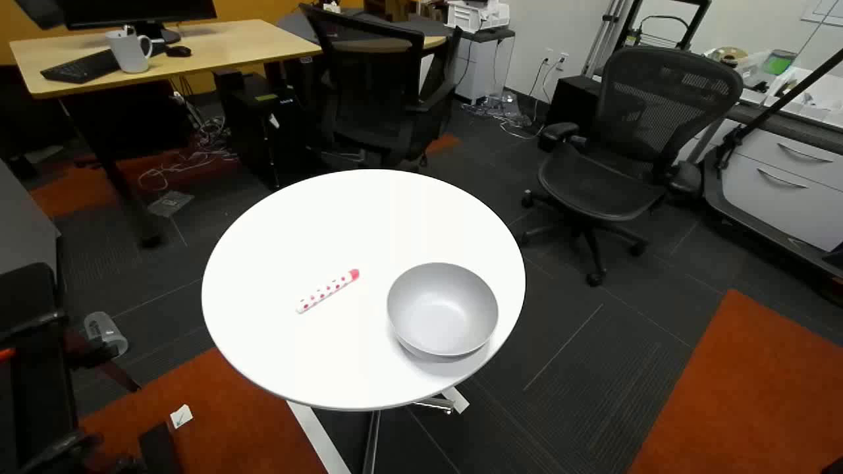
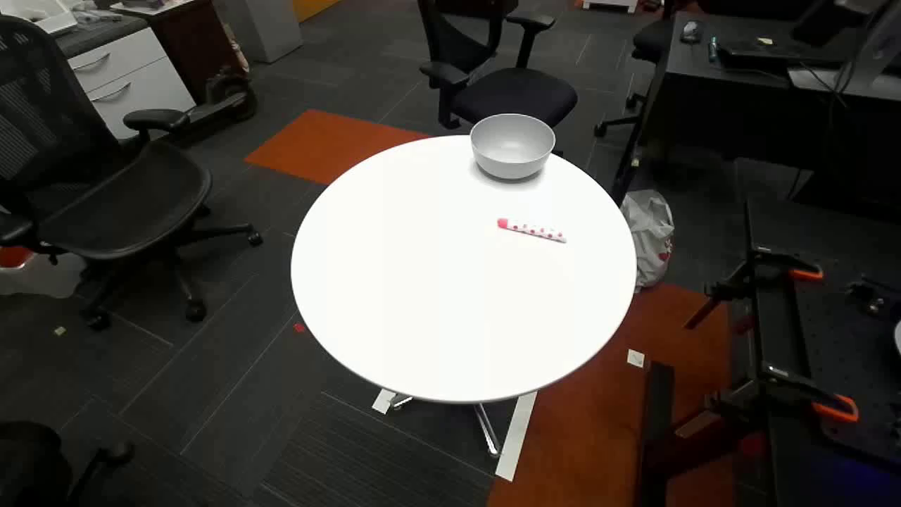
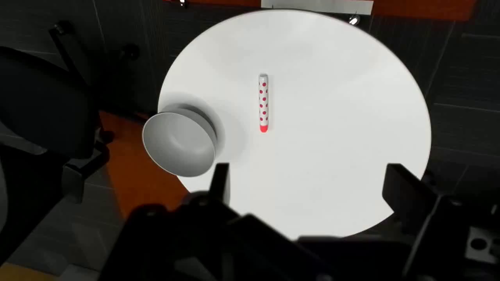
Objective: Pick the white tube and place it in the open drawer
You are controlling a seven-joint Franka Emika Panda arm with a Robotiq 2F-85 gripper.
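A slim white tube with red dots and a red end lies flat on the round white table. It shows in both exterior views (image 1: 328, 291) (image 2: 533, 230) and in the wrist view (image 3: 263, 102). A round silver-grey bowl stands upright near the table's edge, beside the tube and apart from it, in both exterior views (image 1: 442, 309) (image 2: 512, 146) and in the wrist view (image 3: 180, 142). The bowl's inside shows nothing in it. No drawer stands open. My gripper (image 3: 308, 167) is open with nothing between its fingers, above the table; it is out of sight in both exterior views.
The round white table (image 1: 369, 217) (image 2: 422, 282) (image 3: 332, 117) has a free edge all round. Office chairs (image 1: 612, 131) (image 2: 507, 84) stand on the floor around it. A desk (image 1: 230, 46) and a cabinet with shut drawers (image 1: 784, 178) are farther off.
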